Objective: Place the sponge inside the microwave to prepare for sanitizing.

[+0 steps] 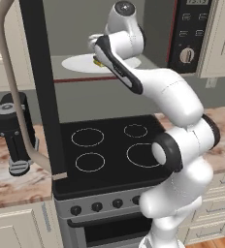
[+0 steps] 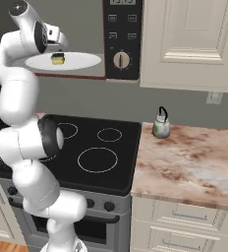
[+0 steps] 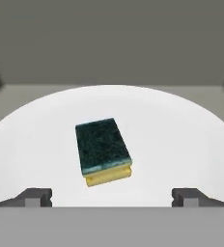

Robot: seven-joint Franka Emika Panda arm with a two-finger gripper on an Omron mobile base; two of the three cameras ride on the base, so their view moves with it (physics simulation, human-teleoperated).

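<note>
The sponge (image 3: 104,150), a yellow block with a dark green top, lies flat on the white round plate (image 3: 181,144) inside the open microwave (image 2: 122,39). My gripper (image 3: 112,197) is open, and its two fingertips (image 3: 34,195) stand wide apart just short of the sponge without touching it. In the right base view the sponge (image 2: 57,59) sits on the plate (image 2: 84,61) right below my hand (image 2: 57,42). From the left base camera, my hand (image 1: 97,48) reaches into the microwave cavity over the plate (image 1: 78,64) and hides most of the sponge (image 1: 99,62).
The microwave's dark door (image 1: 39,87) hangs open to the left, with its beige handle (image 1: 10,92) curving down. Below lies the black stove (image 1: 109,145). A black appliance (image 1: 15,131) stands on the left counter, and a small kettle (image 2: 160,125) on the right counter.
</note>
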